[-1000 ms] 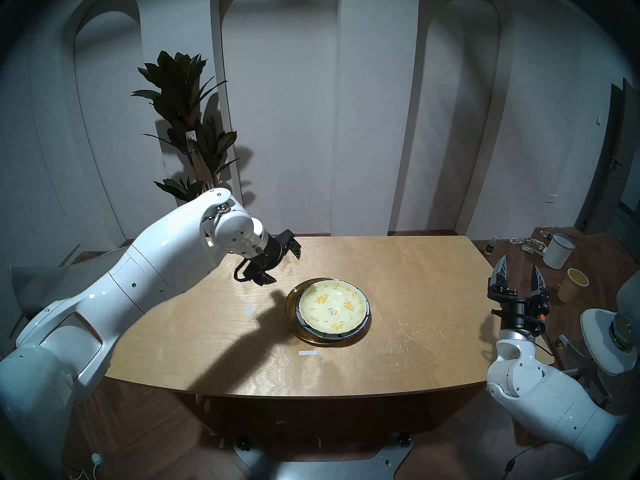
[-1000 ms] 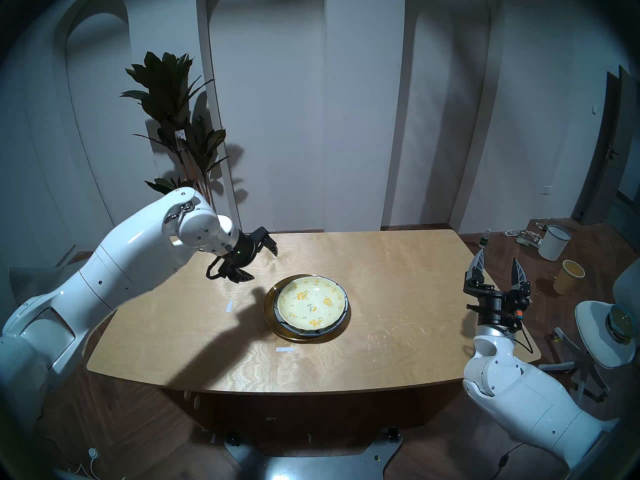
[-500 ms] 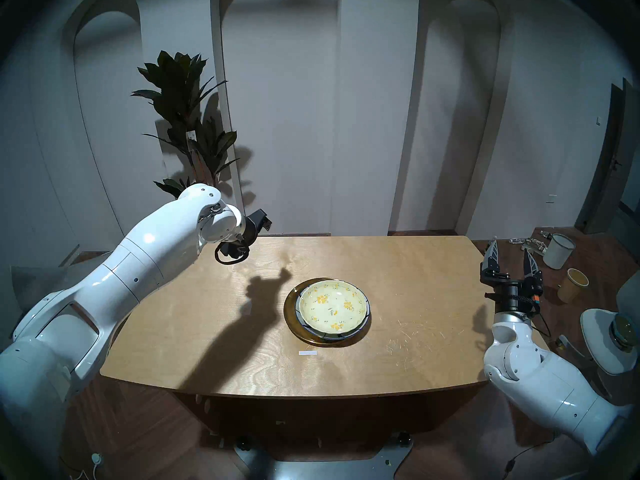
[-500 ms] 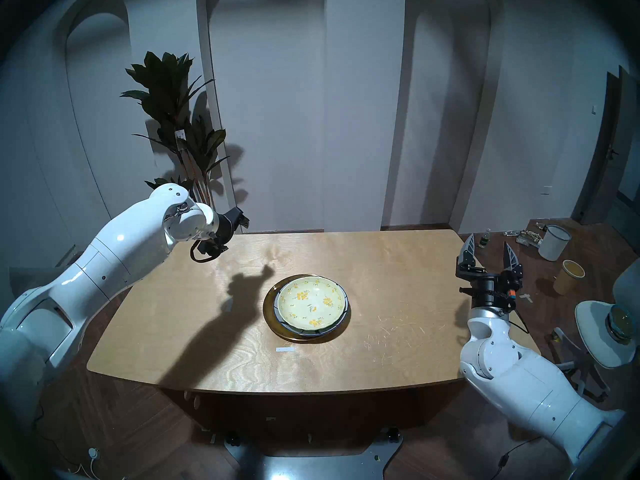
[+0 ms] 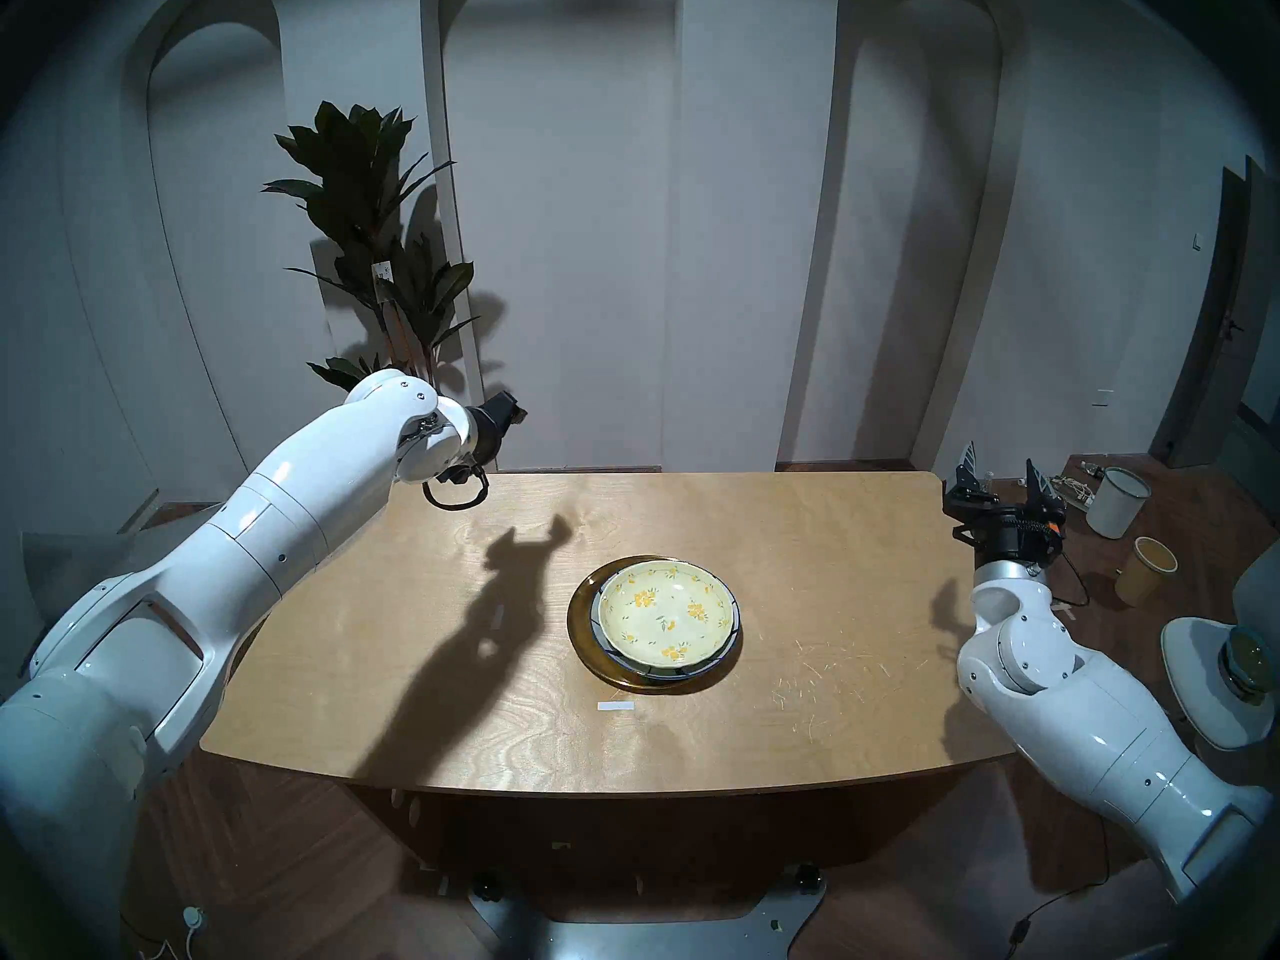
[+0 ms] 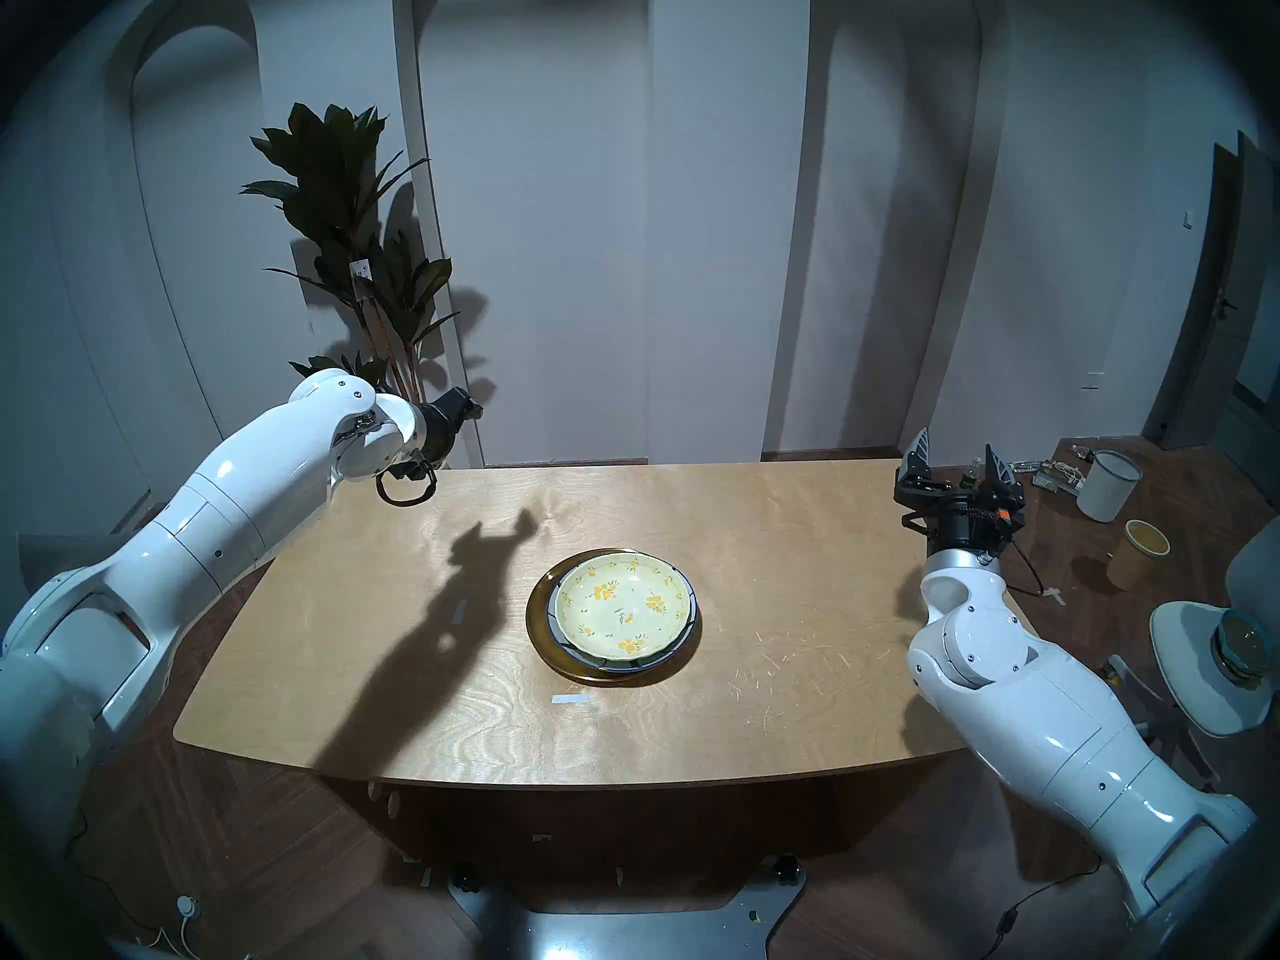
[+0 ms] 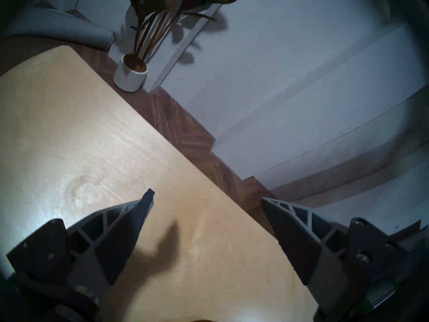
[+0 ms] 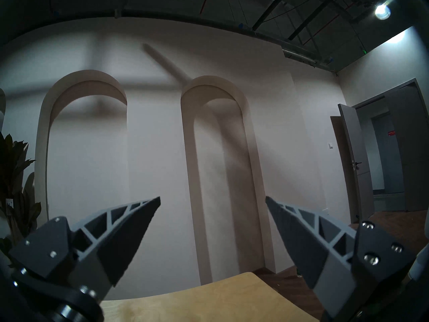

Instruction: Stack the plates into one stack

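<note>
White arched wall panels and a potted plant (image 5: pixel 377 245) stand behind a pale wooden table (image 5: pixel 796 536) on which the stack (image 5: pixel 654 622) sits near the middle: the pale-yellow floral plate (image 5: pixel 665 616) uppermost, the white-and-blue plate (image 5: pixel 647 669) showing as a thin rim beneath it, and the gold metal plate (image 5: pixel 580 622) widest at the bottom. Compared with a second ago, the left gripper (image 7: pixel 206 196) has drawn away from the table beside the plates to the far left corner, by the plant, and its shadow on the wood has moved off the stack with it. The right gripper (image 5: pixel 1002 470) has risen and travelled toward the table's far right corner, off the edge. The plates themselves lie as they did. Both grippers have their jaws spread wide with nothing between them and touch nothing; the left wrist view shows its fingers (image 7: pixel 130 224) apart above bare tabletop and floor, and the right wrist view shows its fingers (image 8: pixel 125 231) apart, aimed at the wall above the table's edge. Each gripper is well apart from the stack.
</note>
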You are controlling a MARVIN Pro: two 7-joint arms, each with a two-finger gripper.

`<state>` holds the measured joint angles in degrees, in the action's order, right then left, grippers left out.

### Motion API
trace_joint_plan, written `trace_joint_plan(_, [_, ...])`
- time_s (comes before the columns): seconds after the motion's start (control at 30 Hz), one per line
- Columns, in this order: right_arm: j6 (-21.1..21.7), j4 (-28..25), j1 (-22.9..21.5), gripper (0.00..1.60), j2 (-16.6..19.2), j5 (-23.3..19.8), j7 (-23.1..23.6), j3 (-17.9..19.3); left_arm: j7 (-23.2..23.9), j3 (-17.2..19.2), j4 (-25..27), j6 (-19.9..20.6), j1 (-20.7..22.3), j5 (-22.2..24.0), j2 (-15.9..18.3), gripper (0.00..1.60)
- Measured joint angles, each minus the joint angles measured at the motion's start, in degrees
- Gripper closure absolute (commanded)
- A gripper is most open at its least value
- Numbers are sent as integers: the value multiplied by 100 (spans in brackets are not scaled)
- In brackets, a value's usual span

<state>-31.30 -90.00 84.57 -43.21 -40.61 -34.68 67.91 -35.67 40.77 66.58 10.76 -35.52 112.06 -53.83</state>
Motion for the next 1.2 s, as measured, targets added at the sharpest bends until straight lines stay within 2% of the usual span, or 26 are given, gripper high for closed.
trace_joint_plan(0.33, [445, 169, -408, 0, -263, -148, 188, -340, 883, -381, -610, -511, 139, -1194, 27, 0])
trace_joint_plan(0.67, [662, 237, -643, 0, -460, -223, 262, -547, 1862, -742, -956, -1464, 146, -2452, 282, 0])
trace_joint_plan(1.1, [898, 454, -916, 0, -715, -267, 285, -644, 2875, -736, -1662, -2637, 124, -3495, 500, 0])
trace_joint_plan(1.2, [927, 501, -969, 0, -754, -244, 307, -670, 3068, -737, -1754, -2850, 108, -3604, 523, 0])
